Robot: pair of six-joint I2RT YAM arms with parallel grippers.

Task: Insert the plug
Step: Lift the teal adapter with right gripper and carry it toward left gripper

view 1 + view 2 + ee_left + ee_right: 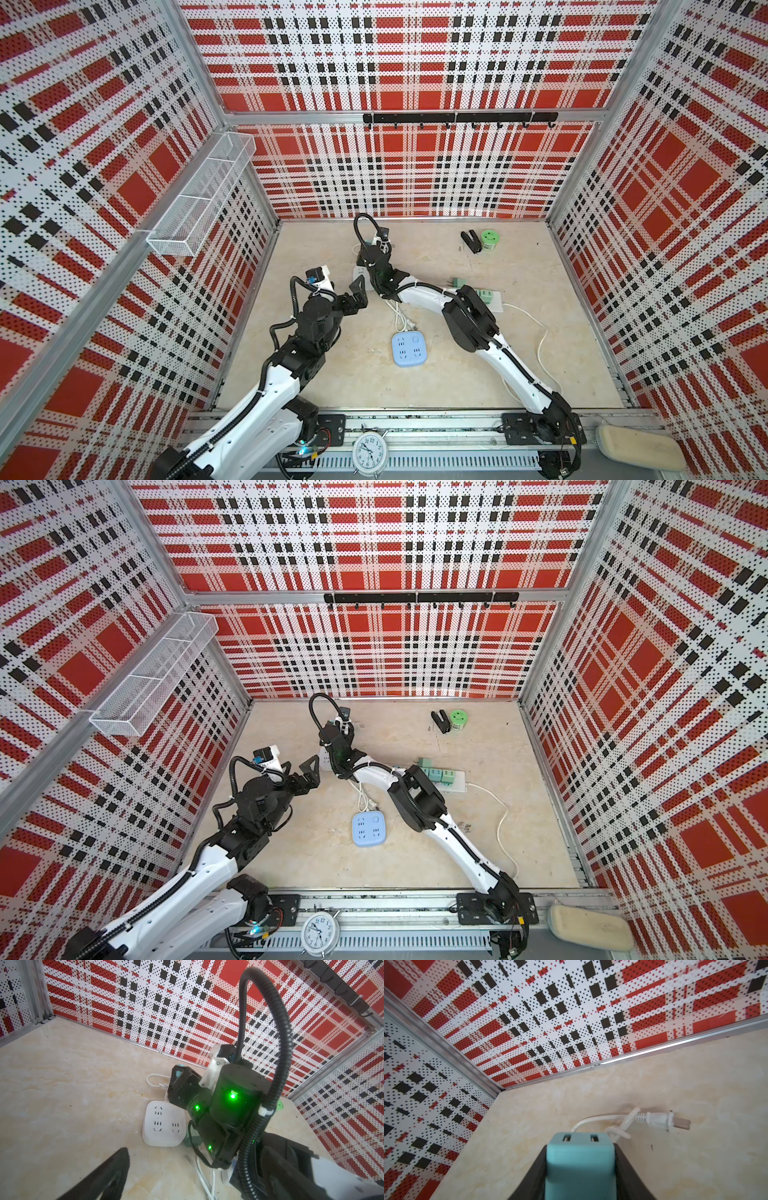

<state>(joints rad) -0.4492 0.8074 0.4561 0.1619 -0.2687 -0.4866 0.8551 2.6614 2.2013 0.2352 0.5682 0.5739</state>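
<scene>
My right gripper [580,1148] is shut on a teal plug block [580,1165] with two slots in its end face, a black finger pressed on each side. In the left wrist view that right gripper [178,1073] hangs tilted just beyond the white square socket [164,1122]. The same white socket [360,274] shows in both top views, partly hidden by the right arm. My left gripper [360,293] stands open beside it, holding nothing; both of its fingers [108,1174] show in the left wrist view.
A white two-prong plug [662,1121] on a knotted cord lies near the back wall. A blue square socket [409,348] sits mid-table. A white strip with green plugs [494,301], a black clip [470,241], a green roll [490,239] and a clock [370,453] are around.
</scene>
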